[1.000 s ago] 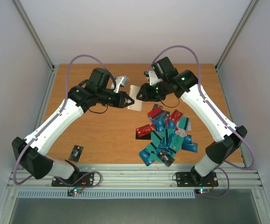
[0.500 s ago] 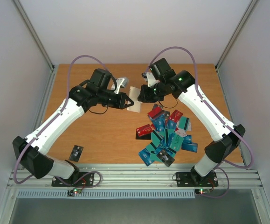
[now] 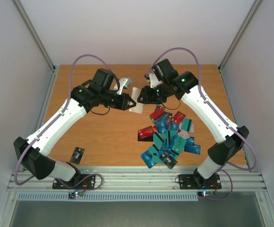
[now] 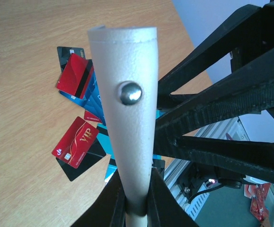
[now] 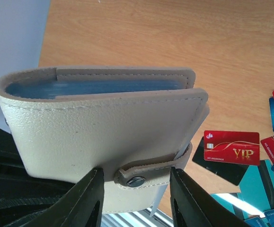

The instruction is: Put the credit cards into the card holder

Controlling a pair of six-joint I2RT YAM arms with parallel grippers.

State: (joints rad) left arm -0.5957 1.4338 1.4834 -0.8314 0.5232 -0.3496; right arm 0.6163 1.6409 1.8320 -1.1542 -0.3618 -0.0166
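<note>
One orange-brown wooden worktop (image 3: 103, 137) carries everything. Over it, two white-and-black arms lean toward 12 o'clock and meet just beyond the middle. At 4 o'clock from that meeting point lies the loose heap of thin plastic credit cards (image 3: 167, 137), mostly teal and blue with some red and black. One black card (image 3: 77, 154) lies well apart at 7 o'clock.

The cream-beige rectangular leather card holder (image 3: 137, 109) sits between the two arms, apparently lifted off the wood, with its tab seemingly fastened. The left tool (image 3: 132, 102) is clenched on a cream flap of the card holder, probably to steady it for the other arm. The right tool (image 3: 143, 95) faces it from 3 o'clock, with its jaws parted on either side of the snap tab (image 5: 151, 172). I cannot tell whether they pinch the tab or only frame it. The clasp likely has to be undone before any card goes in. Smallest is the metal snap stud (image 4: 130, 92).
</note>
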